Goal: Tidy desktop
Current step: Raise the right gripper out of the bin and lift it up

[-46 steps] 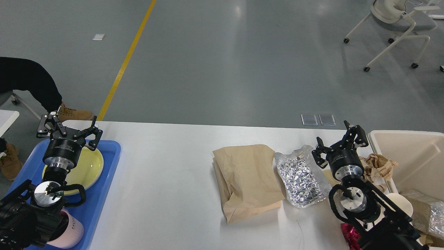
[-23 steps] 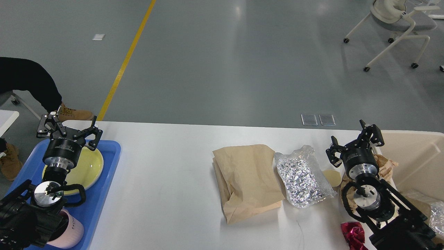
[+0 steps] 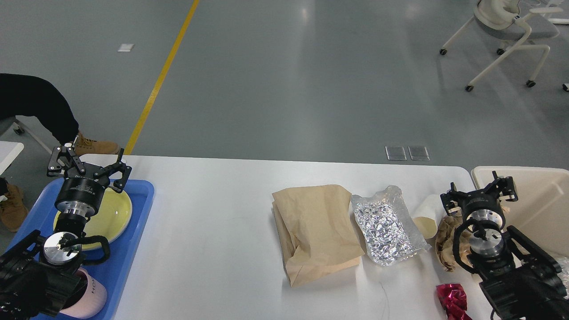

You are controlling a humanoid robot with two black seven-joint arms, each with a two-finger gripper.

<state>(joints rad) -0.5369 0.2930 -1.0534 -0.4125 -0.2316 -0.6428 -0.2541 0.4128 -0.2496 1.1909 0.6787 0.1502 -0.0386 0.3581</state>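
A wide white surface (image 3: 213, 249) with a smooth, matte top fills the lower half of the head view, seen from above and slightly behind. Its far edge runs straight across the picture, with a rounded corner at the far left and another at the far right. It lies flat and level against a grey floor beyond. The near edge and the near corners fall outside the picture. A broad stretch of the top between the left side and the middle shows plain white, with only faint smudges and a thin dark scratch-like line low down, right of centre.
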